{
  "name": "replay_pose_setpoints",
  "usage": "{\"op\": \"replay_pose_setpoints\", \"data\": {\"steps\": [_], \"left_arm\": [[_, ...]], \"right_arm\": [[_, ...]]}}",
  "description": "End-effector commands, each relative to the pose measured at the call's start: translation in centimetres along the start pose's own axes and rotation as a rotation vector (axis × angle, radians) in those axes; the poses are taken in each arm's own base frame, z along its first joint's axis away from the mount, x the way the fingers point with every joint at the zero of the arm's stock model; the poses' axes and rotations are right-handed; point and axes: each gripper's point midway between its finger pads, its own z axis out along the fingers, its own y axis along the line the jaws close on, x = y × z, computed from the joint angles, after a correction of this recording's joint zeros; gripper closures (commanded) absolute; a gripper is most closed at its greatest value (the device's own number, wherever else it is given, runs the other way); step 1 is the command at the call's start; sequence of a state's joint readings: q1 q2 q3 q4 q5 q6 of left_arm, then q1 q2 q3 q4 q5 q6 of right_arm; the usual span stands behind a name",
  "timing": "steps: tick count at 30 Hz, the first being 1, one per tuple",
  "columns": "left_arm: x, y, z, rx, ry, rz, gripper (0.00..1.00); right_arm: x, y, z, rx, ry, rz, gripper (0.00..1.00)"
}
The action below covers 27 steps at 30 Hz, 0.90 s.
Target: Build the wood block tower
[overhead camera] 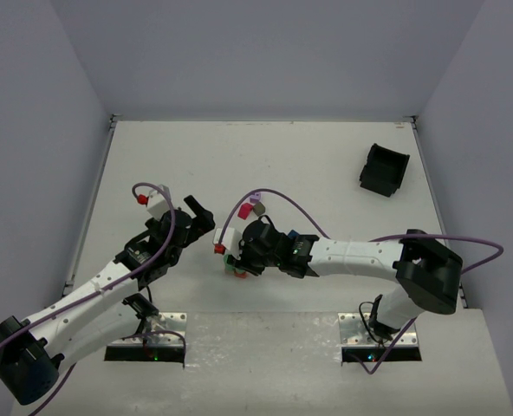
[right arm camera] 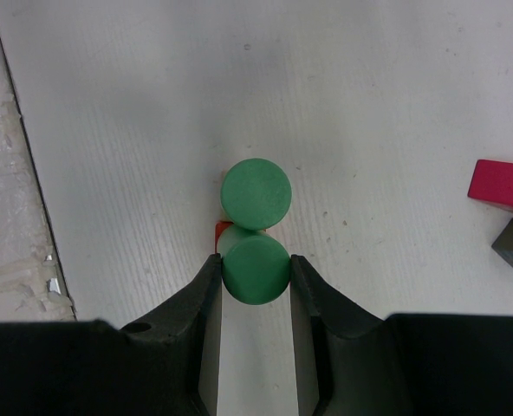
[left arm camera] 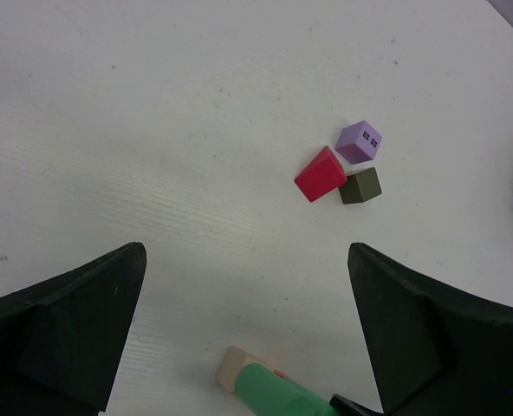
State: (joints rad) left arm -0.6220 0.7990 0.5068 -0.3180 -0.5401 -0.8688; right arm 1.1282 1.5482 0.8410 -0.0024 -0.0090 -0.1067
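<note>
In the right wrist view my right gripper (right arm camera: 255, 263) is shut on a green cylinder (right arm camera: 255, 270), seen end-on. A second green cylinder (right arm camera: 256, 193) stands just beyond, touching it, with a red block (right arm camera: 223, 232) peeking out beneath them. From the left wrist, the tower (left arm camera: 269, 387) shows as a tan block (left arm camera: 237, 367) with green rising from it. My left gripper (left arm camera: 246, 256) hangs open and empty to its left (overhead camera: 202, 215). Loose wood blocks lie further out: purple (left arm camera: 359, 141), red (left arm camera: 321, 173) and dark olive (left arm camera: 360, 185).
A black plastic bin (overhead camera: 384, 169) sits at the far right of the white table (overhead camera: 326, 165). Purple cables loop over both arms. The right gripper (overhead camera: 237, 258) hides most of the stack from above. Grey walls enclose the table on three sides.
</note>
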Motion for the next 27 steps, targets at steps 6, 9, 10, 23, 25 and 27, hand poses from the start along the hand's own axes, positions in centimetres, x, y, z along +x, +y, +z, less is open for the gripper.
{"op": "replay_pose_setpoints", "data": {"steps": [6, 9, 10, 23, 25, 27], "left_arm": [[-0.61, -0.70, 0.07, 0.027, -0.021, -0.009, 0.00], [-0.65, -0.74, 0.04, 0.029, -0.022, -0.010, 0.00], [-0.71, -0.73, 0.06, 0.029, -0.025, -0.010, 0.00], [-0.77, -0.85, 0.04, 0.034, -0.026, -0.010, 0.00], [-0.73, -0.92, 0.05, 0.037, -0.025, -0.009, 0.00], [-0.72, -0.90, 0.07, 0.036, -0.024, -0.007, 0.00]], "right_arm": [[-2.38, -0.43, -0.17, 0.014, -0.050, 0.002, 0.77], [-2.43, -0.32, -0.18, 0.010, -0.052, 0.004, 0.72], [-2.42, -0.37, -0.19, 0.011, -0.052, 0.005, 0.70], [-2.63, -0.32, -0.24, 0.009, -0.057, 0.011, 0.56], [-2.66, -0.29, -0.22, 0.006, -0.058, 0.011, 0.56], [-2.78, -0.21, -0.23, 0.003, -0.061, 0.011, 0.56]]}}
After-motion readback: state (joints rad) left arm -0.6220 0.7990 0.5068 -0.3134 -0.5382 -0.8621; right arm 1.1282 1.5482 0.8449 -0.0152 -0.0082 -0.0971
